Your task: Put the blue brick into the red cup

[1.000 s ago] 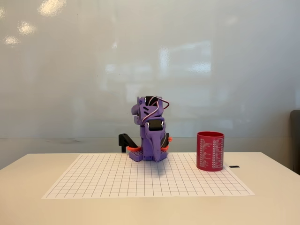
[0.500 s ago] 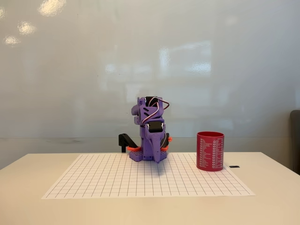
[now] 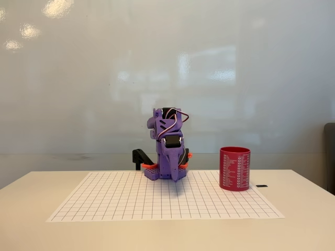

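The red cup (image 3: 234,168) stands upright on the right side of the white grid mat (image 3: 157,201), with columns of small white print on its side. The purple arm (image 3: 168,144) is folded up at the mat's back edge, well left of the cup. Its gripper (image 3: 174,170) is tucked down against the base, and I cannot make out how its jaws stand. The blue brick is out of view.
A black clamp (image 3: 140,157) and orange base parts sit just left of the arm. A small black piece (image 3: 261,185) lies on the table right of the cup. A glossy white wall runs behind the table, and a dark object (image 3: 330,157) stands at the right edge.
The folded arm has settled very slightly. The cup has not moved.
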